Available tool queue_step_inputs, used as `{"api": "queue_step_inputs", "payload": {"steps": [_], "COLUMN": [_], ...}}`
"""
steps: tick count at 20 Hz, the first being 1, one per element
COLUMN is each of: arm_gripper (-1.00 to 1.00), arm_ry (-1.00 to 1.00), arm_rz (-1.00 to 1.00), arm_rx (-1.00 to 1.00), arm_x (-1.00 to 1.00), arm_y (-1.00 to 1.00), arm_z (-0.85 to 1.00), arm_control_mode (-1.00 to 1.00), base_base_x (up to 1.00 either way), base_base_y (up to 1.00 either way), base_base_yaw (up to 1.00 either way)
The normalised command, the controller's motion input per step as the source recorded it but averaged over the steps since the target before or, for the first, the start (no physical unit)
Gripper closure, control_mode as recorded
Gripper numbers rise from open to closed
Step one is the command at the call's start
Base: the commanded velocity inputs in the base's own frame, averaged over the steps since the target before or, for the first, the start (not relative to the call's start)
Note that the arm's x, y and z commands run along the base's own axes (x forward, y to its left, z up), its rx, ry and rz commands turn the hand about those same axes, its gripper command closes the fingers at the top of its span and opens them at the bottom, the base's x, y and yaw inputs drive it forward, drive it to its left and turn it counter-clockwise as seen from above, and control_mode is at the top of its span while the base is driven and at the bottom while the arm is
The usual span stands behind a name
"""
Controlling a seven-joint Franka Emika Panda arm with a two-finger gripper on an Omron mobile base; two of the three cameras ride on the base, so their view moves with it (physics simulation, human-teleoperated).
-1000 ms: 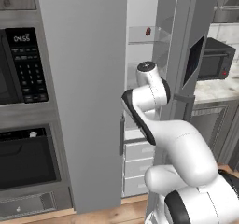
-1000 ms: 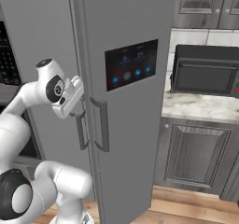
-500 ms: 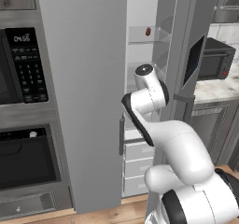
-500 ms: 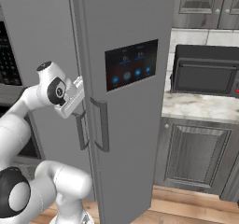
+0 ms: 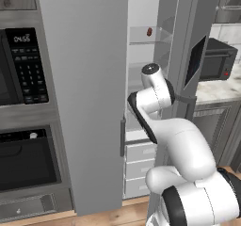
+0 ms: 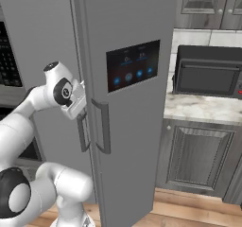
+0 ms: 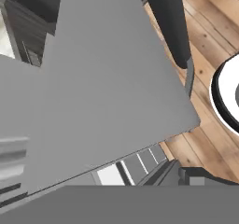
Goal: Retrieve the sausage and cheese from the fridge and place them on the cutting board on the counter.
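High on a glass shelf inside the fridge [image 5: 94, 79], the sausage [image 5: 149, 32] sits as a small reddish-brown spot near the back wall. White drawers [image 5: 139, 166] are stacked low down inside. The left fridge door [image 5: 84, 93] is shut. The right door [image 6: 127, 103], with a dark screen [image 6: 133, 65] and a bar handle [image 6: 105, 126], is swung partly open.

The white arm [image 5: 179, 145] reaches up between the two doors, and its hand sits by the handles in the right base view. The fingers [image 6: 83, 111] are mostly hidden behind the door edge, but they are spread wide and hold nothing.

To the right, a black oven box [image 6: 208, 72] stands on the marbled worktop [image 6: 198, 110] over dark cabinets [image 6: 198, 157]. To the left of the fridge is a built-in oven [image 5: 26, 126] with a keypad. The floor [image 6: 198, 209] is wood.
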Motion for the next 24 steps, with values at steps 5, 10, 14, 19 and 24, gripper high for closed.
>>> {"api": "queue_step_inputs", "payload": {"steps": [5, 10, 14, 19, 24], "arm_gripper": [-1.0, -1.0, -1.0, -1.0, -1.0], "arm_ry": [-0.01, 0.0, 0.0, 0.0, 0.0], "arm_rz": [-0.01, -0.02, -0.05, -0.06, -0.05], "arm_rx": [0.0, 0.0, 0.0, 0.0, 0.0], "arm_x": [-0.21, -0.56, -0.52, -0.64, -0.53], "arm_y": [-0.34, -0.42, -0.62, -0.71, -0.77], "arm_z": [0.0, 0.0, 0.0, 0.0, 0.0], "arm_control_mode": [-1.0, -1.0, -1.0, -1.0, -1.0], "base_base_x": [0.0, 0.0, 0.0, 0.0, 0.0], "base_base_y": [0.0, 0.0, 0.0, 0.0, 0.0], "base_base_yaw": [0.0, 0.0, 0.0, 0.0, 0.0]}}
